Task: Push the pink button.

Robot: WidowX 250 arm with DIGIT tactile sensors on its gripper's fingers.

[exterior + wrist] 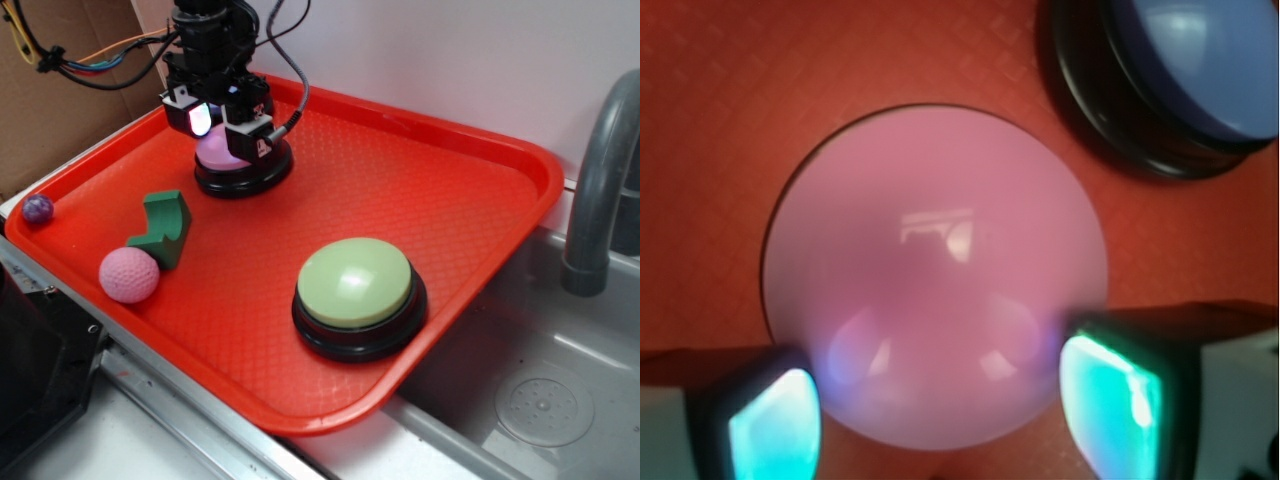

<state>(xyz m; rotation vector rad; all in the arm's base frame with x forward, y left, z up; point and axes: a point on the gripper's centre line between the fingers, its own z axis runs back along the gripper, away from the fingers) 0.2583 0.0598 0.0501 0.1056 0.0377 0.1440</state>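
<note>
The red tray [480, 190] holds, nearest, a pink dimpled ball [129, 275] and a green block [165, 228], with the green button [357, 290] to their right. Farther back, the pink button [222, 155] sits dome-up. The gripper [940, 400] stands over it, jaws spread across the dome, holding nothing. A lavender-blue button [1185, 70] sits nearby. Bare tray lies between the buttons.

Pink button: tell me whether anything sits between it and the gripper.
Nothing visible does. The gripper hangs directly over the pink button, its two fingers open to either side of the dome. The blue button is off to one side, and the green block and pink ball lie apart from it on the tray.
</note>
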